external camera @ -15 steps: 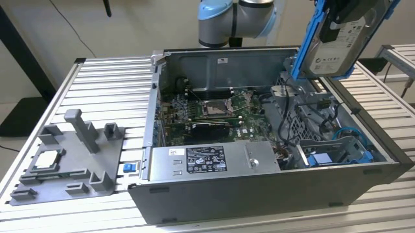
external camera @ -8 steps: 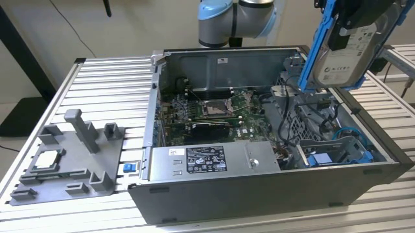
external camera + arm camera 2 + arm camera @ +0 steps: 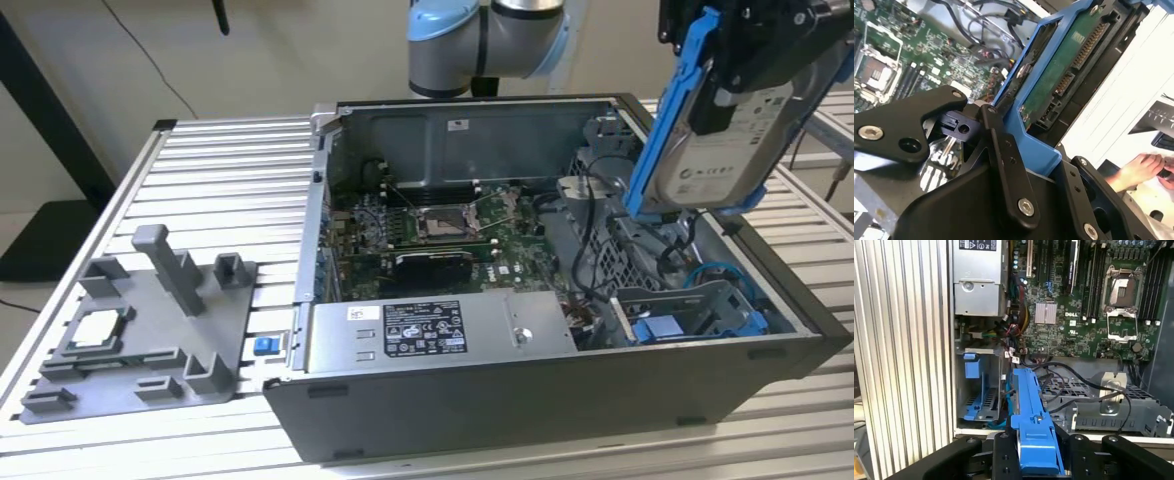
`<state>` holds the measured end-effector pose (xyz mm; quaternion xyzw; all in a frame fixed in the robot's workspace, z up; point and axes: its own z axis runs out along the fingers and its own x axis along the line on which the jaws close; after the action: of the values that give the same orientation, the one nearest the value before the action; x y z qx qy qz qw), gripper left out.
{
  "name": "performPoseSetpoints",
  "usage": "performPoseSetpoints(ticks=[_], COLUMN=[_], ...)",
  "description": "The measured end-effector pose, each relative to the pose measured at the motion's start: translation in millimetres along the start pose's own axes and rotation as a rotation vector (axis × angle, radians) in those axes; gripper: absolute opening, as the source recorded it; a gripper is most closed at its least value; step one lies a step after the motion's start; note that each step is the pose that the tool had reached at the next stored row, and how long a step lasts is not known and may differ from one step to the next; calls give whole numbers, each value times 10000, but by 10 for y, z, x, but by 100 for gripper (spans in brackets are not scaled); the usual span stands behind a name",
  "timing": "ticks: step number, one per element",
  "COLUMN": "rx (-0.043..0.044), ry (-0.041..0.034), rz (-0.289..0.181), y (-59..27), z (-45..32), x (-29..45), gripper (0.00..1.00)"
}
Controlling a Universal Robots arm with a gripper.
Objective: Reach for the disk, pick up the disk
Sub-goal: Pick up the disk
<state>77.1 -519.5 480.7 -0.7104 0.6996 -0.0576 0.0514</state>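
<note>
- One ribbed metal counter [image 3: 227, 170] carries an open computer case [image 3: 534, 400] and a grey fixture [image 3: 147, 330].
- Gripper [image 3: 747, 40] clamps the disk [image 3: 714, 150] aloft above the case's drive bay [image 3: 694, 310].

The disk [image 3: 721, 140], silver with a white label and blue side rails, is held upright and slightly tilted, raised above the open case at the exterior view's right.
</note>
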Motion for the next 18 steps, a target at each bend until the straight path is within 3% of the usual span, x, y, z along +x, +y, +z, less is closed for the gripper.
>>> performPoseSetpoints(ticks=[9, 18], rx=[-66, -73], ry=[-2, -3], rz=[-3, -3], y=[31, 65], z=[164, 326], x=[388, 545], gripper=[0, 0])
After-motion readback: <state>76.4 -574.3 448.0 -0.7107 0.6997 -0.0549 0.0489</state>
